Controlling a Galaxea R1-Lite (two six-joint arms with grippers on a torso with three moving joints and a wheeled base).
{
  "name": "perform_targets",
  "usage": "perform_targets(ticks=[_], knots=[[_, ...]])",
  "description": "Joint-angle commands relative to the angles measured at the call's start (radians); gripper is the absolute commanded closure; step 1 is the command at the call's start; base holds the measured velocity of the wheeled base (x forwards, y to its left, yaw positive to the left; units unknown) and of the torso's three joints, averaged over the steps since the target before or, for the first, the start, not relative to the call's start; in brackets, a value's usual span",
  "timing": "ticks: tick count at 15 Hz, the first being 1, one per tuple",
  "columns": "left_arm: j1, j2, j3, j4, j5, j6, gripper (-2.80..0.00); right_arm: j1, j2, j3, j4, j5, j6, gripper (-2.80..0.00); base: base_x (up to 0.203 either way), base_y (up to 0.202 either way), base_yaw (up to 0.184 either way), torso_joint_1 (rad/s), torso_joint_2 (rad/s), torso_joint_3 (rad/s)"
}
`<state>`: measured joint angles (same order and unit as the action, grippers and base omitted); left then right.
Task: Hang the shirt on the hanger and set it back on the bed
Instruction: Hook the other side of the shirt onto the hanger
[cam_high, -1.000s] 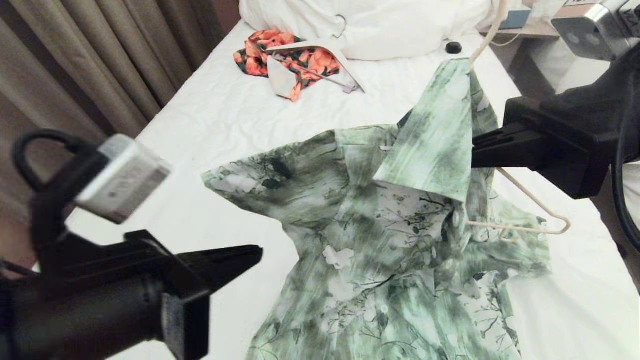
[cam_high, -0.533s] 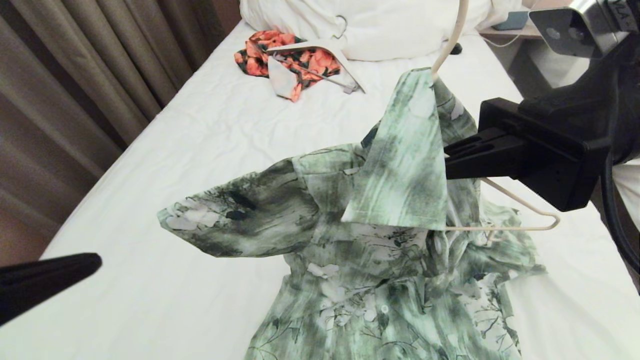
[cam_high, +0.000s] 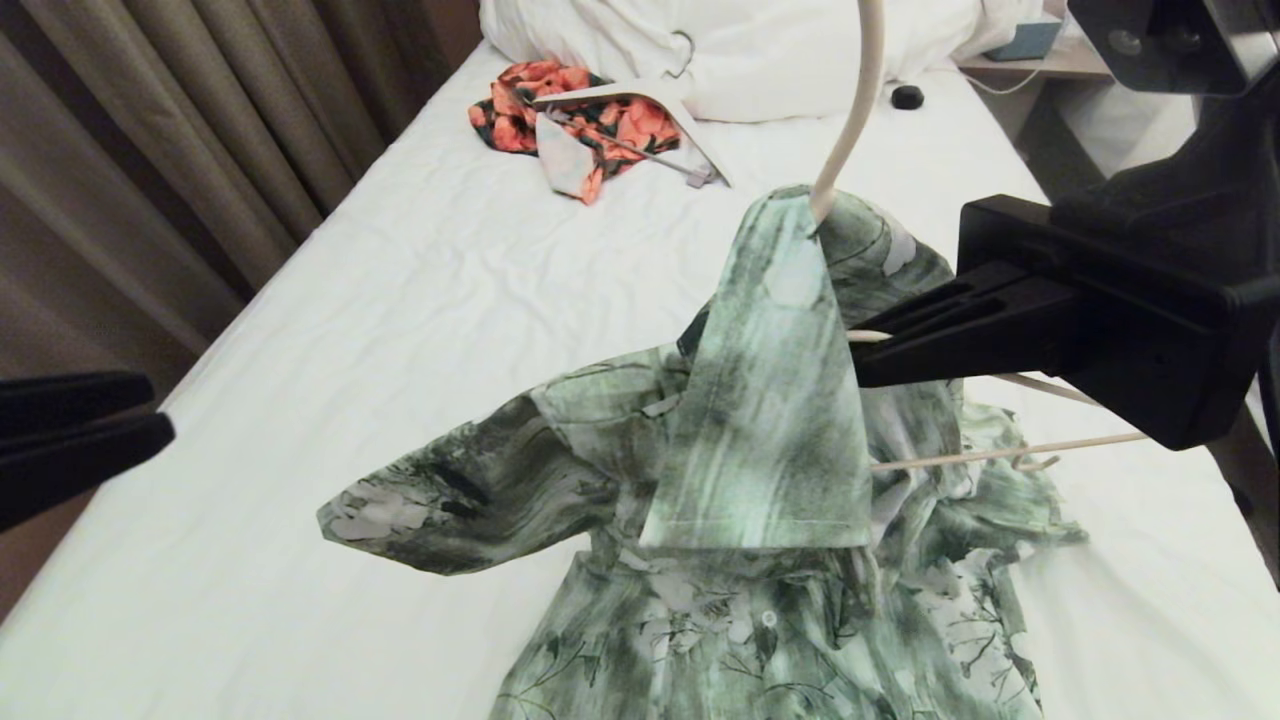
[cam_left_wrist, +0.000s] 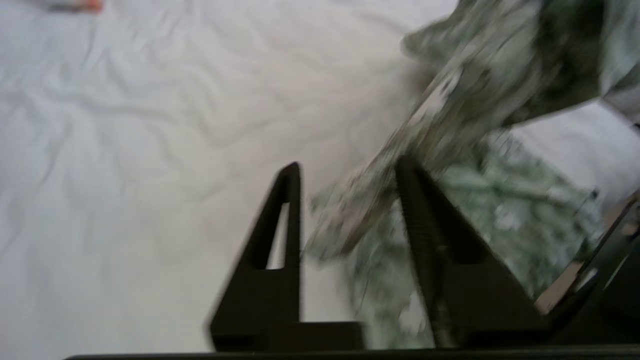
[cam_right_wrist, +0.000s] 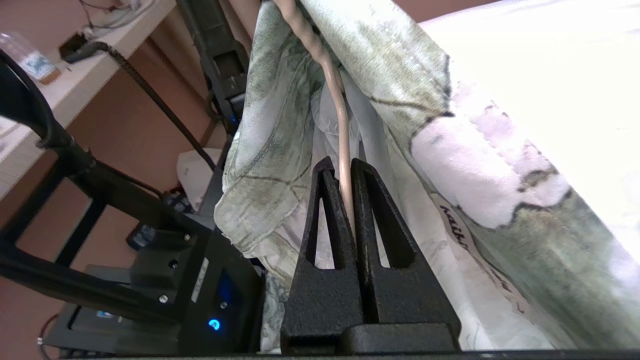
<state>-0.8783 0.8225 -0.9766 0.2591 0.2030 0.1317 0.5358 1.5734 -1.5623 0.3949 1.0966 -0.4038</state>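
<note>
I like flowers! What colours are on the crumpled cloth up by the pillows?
Orange-red flowers on dark leaves, seen best in the head view: the cloth.

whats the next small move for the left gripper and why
Probably bring the open left gripper in to the loose sleeve and close on it. The right gripper is clamped on the hanger holding it up, but the hanger's other end pokes out bare, so the shirt is only half on.

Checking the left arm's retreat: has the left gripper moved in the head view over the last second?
Yes. The left gripper has pulled back toward the picture's left edge, away from the shirt, across the bed.
</note>
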Motion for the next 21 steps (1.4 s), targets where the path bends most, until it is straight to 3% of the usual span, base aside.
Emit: perform_targets(ticks=[1,4,8,11,14,16,21], knots=[[0.003,0.097,-0.004,-0.069,-0.036,0.005,-2.80,0.004,0.012,-0.013,0.002,0.006,0.003,0.00,0.000,0.000,0.000,0.000,0.00,0.000],[0.005,0.165,-0.009,-0.186,-0.118,0.030,-2.80,0.003,0.017,-0.016,-0.004,0.006,0.003,0.00,0.000,0.000,0.000,0.000,0.00,0.000],[0.005,0.165,0.039,-0.191,-0.182,0.027,-2.80,0.001,0.021,-0.022,-0.005,0.009,0.002,0.00,0.000,0.000,0.000,0.000,0.00,0.000],[0.004,0.182,0.084,-0.234,-0.202,0.022,-2.80,0.001,0.028,-0.022,-0.007,0.009,0.001,0.00,0.000,0.000,0.000,0.000,0.00,0.000],[0.004,0.258,0.125,-0.413,-0.203,0.025,-2.80,0.001,0.028,-0.022,-0.011,0.009,0.002,0.00,0.000,0.000,0.000,0.000,0.00,0.000],[0.004,0.309,0.124,-0.474,-0.203,0.029,-2.80,0.001,0.028,-0.029,-0.011,0.009,0.003,0.00,0.000,0.000,0.000,0.000,0.00,0.000],[0.000,0.342,0.130,-0.509,-0.255,0.029,-2.80,0.001,0.033,-0.047,-0.010,0.012,0.003,0.00,0.000,0.000,0.000,0.000,0.00,0.000]])
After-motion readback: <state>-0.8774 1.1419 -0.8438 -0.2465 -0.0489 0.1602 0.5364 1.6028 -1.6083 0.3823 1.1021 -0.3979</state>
